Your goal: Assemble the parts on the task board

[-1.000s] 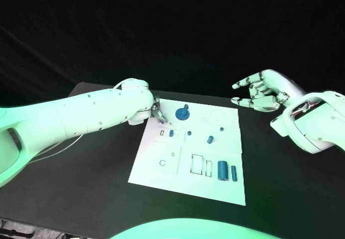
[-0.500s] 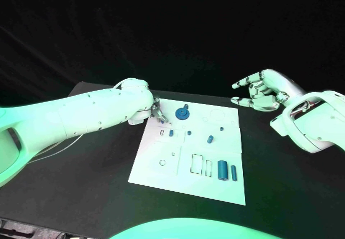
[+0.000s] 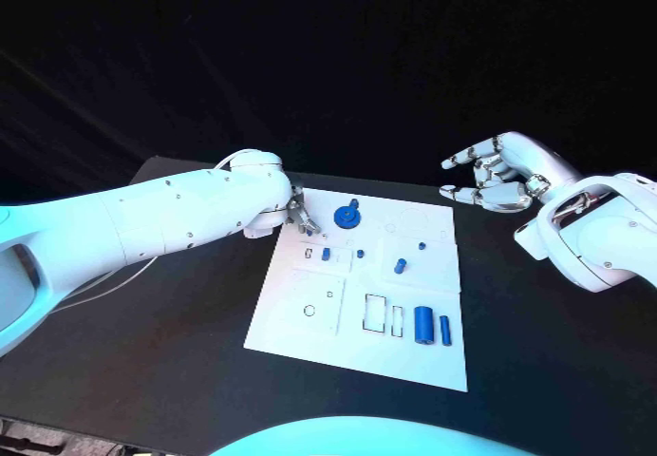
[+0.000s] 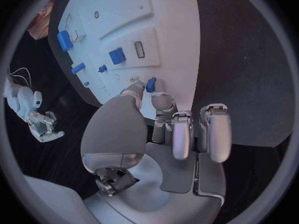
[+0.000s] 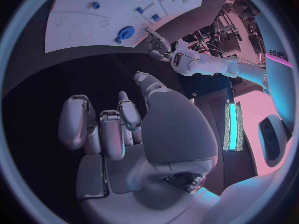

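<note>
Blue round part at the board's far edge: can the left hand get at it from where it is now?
Probably yes. The left hand sits at the task board's far left corner, right beside the blue round part, with bare board between them. The right hand hovers off to the side.

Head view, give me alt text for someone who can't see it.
A white task board lies on a black table with small blue parts on it. The left hand reaches over its far left corner; the right hand hovers empty beyond its right side.

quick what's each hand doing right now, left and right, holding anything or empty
Left hand: at the task board's far left corner, fingertips by a small blue part; whether it grips the part cannot be told.
Right hand: open, empty, above the table.
</note>
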